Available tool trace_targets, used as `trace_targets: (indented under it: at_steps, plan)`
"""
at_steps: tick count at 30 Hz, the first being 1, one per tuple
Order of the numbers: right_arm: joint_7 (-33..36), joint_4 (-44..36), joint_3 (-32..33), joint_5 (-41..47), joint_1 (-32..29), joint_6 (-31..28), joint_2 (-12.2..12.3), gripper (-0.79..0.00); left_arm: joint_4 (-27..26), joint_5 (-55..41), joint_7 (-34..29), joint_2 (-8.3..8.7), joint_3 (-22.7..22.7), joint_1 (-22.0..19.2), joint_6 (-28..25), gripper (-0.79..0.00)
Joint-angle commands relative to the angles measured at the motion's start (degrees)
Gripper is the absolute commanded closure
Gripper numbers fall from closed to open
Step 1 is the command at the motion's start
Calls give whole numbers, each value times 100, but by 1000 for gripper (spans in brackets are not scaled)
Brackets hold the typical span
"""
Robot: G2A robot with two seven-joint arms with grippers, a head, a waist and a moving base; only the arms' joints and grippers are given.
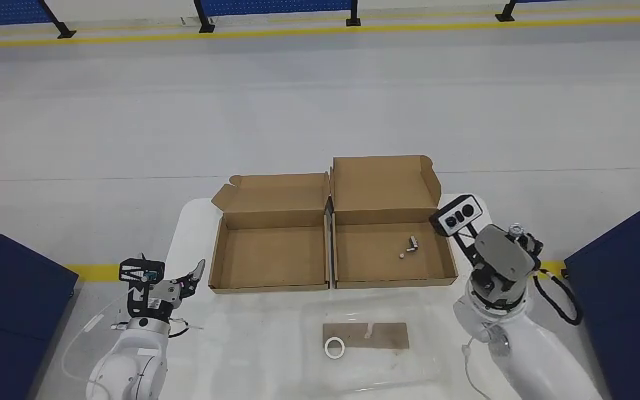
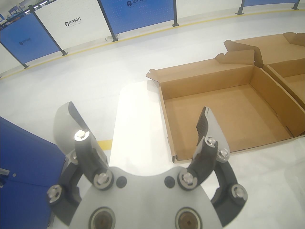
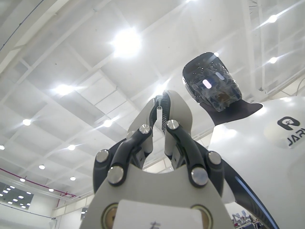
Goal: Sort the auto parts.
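Observation:
Two open cardboard boxes stand side by side on the white table. The left box (image 1: 270, 256) (image 2: 226, 106) is bare inside. The right box (image 1: 390, 252) holds small metal parts (image 1: 411, 243). A white ring (image 1: 334, 347) and a brown card (image 1: 366, 336) lie in a clear tray (image 1: 400, 372) near the front edge. My left gripper (image 1: 168, 276) (image 2: 138, 109) hangs open near the table's left end, just outside the left box, with nothing between its fingers. My right gripper (image 3: 160, 97) points up toward the ceiling, shut on a small silver pin (image 3: 159, 112).
The raised box lids (image 1: 380, 186) stand along the far side. Blue barrier panels (image 2: 133, 3) and a yellow floor line ring the work area. A blue panel (image 1: 30, 300) sits close to the table's left side and another (image 1: 610, 270) to its right.

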Motion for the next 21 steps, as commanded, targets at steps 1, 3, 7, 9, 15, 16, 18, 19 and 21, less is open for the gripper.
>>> trace_targets:
  at_steps: [1, 3, 7, 9, 15, 16, 18, 19, 21]
  plan:
    - [10, 4, 46, -297, 1, -16, -13, 0, 0, 0, 0, 0, 0, 0, 0, -785]
    - [19, -17, 70, -439, -8, -16, -33, 0, 0, 0, 0, 0, 0, 0, 0, -785]
    - [40, -14, 139, -769, -7, -19, -65, 0, 0, 0, 0, 0, 0, 0, 0, -785]
    - [68, -7, 165, -893, -13, -13, -82, 0, 0, 0, 0, 0, 0, 0, 0, -785]
    - [159, -6, 221, -1065, -33, 32, -138, 0, 0, 0, 0, 0, 0, 0, 0, -785]
    - [168, -6, 228, -1055, -39, 43, -149, 0, 0, 0, 0, 0, 0, 0, 0, -785]
    - [184, -11, 244, -975, -52, 80, -173, 0, 0, 0, 0, 0, 0, 0, 0, -785]
    - [194, -16, 255, -919, -59, 100, -185, 0, 0, 0, 0, 0, 0, 0, 0, -785]
    - [215, -26, 271, -764, -79, 139, -211, 0, 0, 0, 0, 0, 0, 0, 0, -785]
